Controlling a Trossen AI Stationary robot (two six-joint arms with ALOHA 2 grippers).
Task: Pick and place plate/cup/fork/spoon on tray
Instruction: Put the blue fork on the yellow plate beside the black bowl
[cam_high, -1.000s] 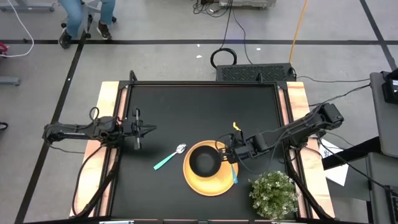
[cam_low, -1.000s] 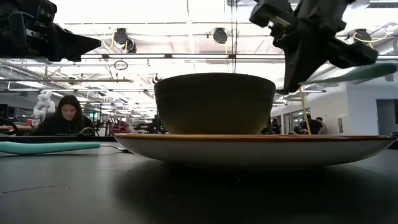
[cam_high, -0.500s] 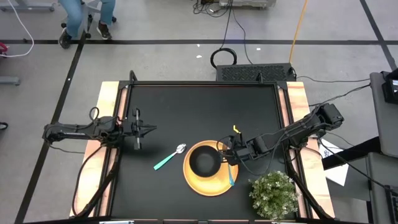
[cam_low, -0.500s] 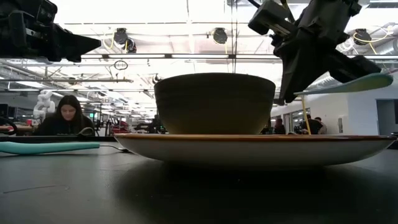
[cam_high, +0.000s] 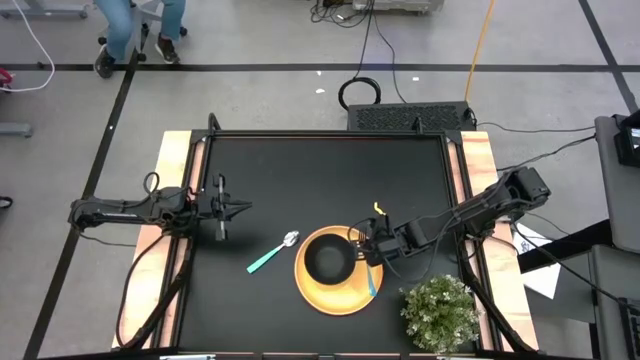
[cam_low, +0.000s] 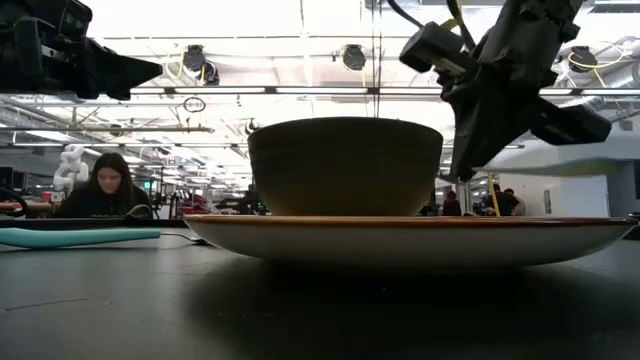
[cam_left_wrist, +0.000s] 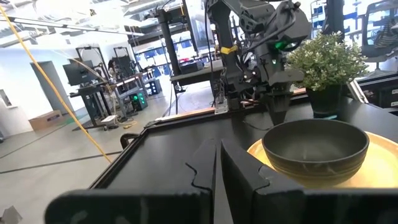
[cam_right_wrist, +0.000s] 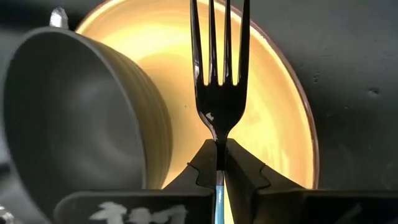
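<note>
The yellow tray (cam_high: 345, 298) lies near the table's front edge, right of centre. The dark cup (cam_high: 326, 262) stands on it. The teal-handled spoon (cam_high: 270, 256) lies flat on the table just left of the tray. My right gripper (cam_high: 366, 252) hangs over the tray's right part, beside the cup (cam_right_wrist: 74, 124), shut on the fork (cam_right_wrist: 219, 74). The fork's tines point out past the fingertips over the tray (cam_right_wrist: 273, 124). At the table's left edge my left gripper (cam_high: 236, 208) hovers level and shut, holding nothing. My right gripper pinches the fork's dark neck (cam_right_wrist: 219, 144) between its two fingertips, just below the tines, where the teal handle (cam_right_wrist: 219, 202) begins. The fingers slant down from the table's right side. The fork hangs clear above the tray, its handle (cam_high: 372, 282) running toward the table's near edge.
A potted plant (cam_high: 438, 312) stands at the near right corner, close to the tray's rim and to my right arm. The far half of the black tabletop (cam_high: 320, 170) is bare. People sit in the room beyond the table.
My right gripper has sunk a little toward the tray with the fork, staying shut on it. The fork's handle end has dipped with it. The cup, the spoon and the tray have not moved.
</note>
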